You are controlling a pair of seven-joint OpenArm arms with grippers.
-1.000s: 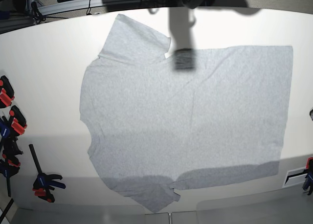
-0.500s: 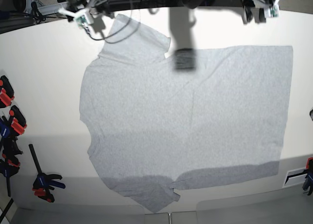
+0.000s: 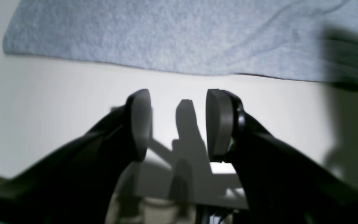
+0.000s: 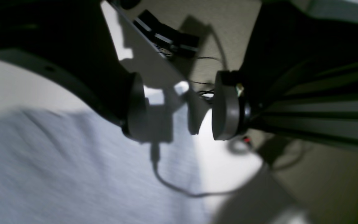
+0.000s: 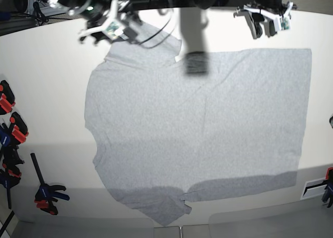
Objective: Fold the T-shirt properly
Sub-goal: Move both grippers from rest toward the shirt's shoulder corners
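both arms are coming in over the far edge of the worktop point(image 5: 47, 82), absent a sec ago, so the fold is only starting. the t-shirt point(image 5: 197, 129) is lying flat, plain side up, untouched. left gripper point(image 3: 179, 124): jaws parted, empty, over bare worktop w/ the shirt's edge just ahead of them. right gripper point(image 4: 182, 105): jaws parted, empty, hanging above the sleeve point(image 5: 148, 38), cloth below and beside them. probably both are heading for a far-edge pinch next.
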